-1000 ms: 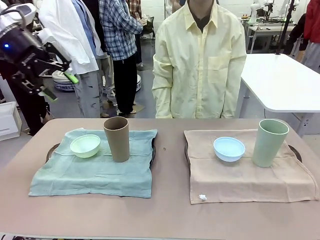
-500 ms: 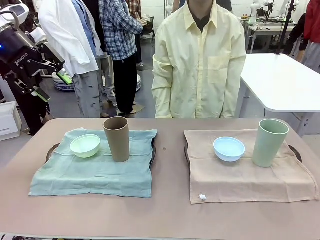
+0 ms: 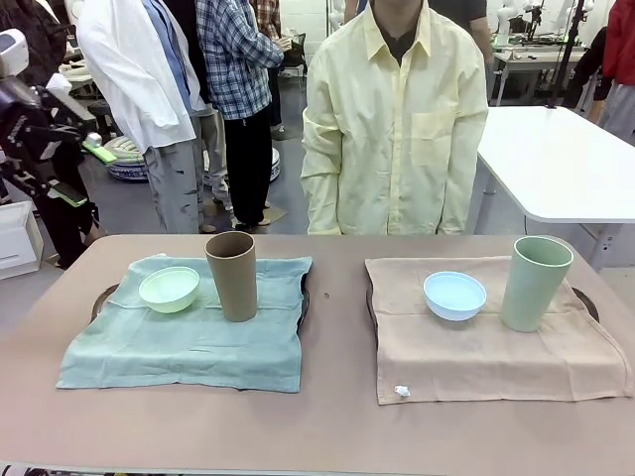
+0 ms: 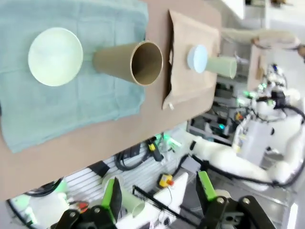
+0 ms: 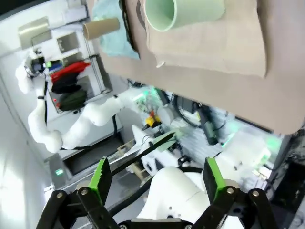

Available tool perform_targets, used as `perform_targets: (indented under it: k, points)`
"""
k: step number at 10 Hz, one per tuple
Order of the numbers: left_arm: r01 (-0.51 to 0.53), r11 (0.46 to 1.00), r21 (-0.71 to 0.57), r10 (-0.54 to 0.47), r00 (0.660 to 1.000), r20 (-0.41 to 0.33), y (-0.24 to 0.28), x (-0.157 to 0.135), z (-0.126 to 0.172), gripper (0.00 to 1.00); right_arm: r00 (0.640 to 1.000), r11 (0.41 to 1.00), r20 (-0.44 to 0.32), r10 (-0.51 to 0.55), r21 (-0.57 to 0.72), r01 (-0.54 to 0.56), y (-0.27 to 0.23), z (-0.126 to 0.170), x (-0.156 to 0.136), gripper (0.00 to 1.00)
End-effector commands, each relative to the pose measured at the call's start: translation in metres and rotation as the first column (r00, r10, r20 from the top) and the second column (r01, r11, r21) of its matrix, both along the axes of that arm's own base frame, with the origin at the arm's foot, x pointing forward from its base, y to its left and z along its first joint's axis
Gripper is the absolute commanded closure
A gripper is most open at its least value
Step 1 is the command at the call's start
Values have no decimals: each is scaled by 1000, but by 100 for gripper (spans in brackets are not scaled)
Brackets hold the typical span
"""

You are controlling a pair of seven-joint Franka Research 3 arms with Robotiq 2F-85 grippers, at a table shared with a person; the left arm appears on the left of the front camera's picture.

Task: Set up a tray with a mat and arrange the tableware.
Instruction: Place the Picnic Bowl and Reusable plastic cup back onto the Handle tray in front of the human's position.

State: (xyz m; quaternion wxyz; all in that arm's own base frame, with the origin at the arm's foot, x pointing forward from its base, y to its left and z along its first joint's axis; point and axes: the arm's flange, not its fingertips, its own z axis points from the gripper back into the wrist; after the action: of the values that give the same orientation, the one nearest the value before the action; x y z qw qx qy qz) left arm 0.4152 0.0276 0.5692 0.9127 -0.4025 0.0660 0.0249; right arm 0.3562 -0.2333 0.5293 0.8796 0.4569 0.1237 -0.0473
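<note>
Tableware set: mint bowl (image 3: 170,289) and brown tumbler (image 3: 232,275) on green mat (image 3: 189,342), lower left; blue bowl (image 3: 454,295), sage tumbler (image 3: 535,282) on tan mat (image 3: 486,347), lower right. Left gripper (image 3: 77,172), upper left, and right gripper (image 5: 157,186): both spread, empty. Arrangement looks finished; next, perhaps just check.

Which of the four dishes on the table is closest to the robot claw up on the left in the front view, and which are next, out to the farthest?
From the left gripper, raised at the far left:
1. Mint green bowl, on the left green cloth.
2. Brown tumbler, just right of that bowl.
3. Light blue bowl, on the right tan cloth.
4. Sage green tumbler, farthest right.
</note>
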Motion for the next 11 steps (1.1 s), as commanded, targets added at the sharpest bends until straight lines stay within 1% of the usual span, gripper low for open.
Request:
perform_targets:
  k: [1, 2, 3, 4, 5, 6, 7, 8, 11]
  points:
    - [48, 996, -69, -47, 999, 12, 19, 7, -11, 17, 997, 997, -57, -42, 69, 46, -6, -10, -4, 0]
    - [45, 997, -60, -42, 998, 54, 17, 9, -15, 17, 996, 996, -79, -52, 67, 57, -2, -17, -9, 0]
    - [27, 994, -103, -20, 997, 73, 32, 9, -34, 17, 995, 995, -78, -61, 79, 67, -5, -21, -14, 0]
    - [19, 992, -124, -10, 997, 77, 36, 12, -42, 17, 993, 990, -67, -92, 103, 99, -7, -24, -14, 0]
    - [4, 988, -156, 9, 997, 78, 39, 5, -46, 17, 991, 982, -71, -115, 145, 124, -9, -27, -16, 0]
    - [-3, 985, -173, 18, 996, 84, 47, 7, -47, 17, 989, 976, -78, -127, 167, 139, -9, -29, -12, 0]
    - [-8, 983, -181, 27, 994, 102, 40, 1, -41, 17, 993, 976, -74, -91, 190, 104, -5, -27, -8, 0]
    - [4, 992, -129, 3, 999, 51, 43, 10, -45, 17, 994, 989, -66, -84, 117, 91, -14, -29, -15, 0]
    - [4, 992, -129, 3, 999, 51, 43, 10, -45, 17, 994, 989, -66, -84, 117, 91, -14, -29, -15, 0]
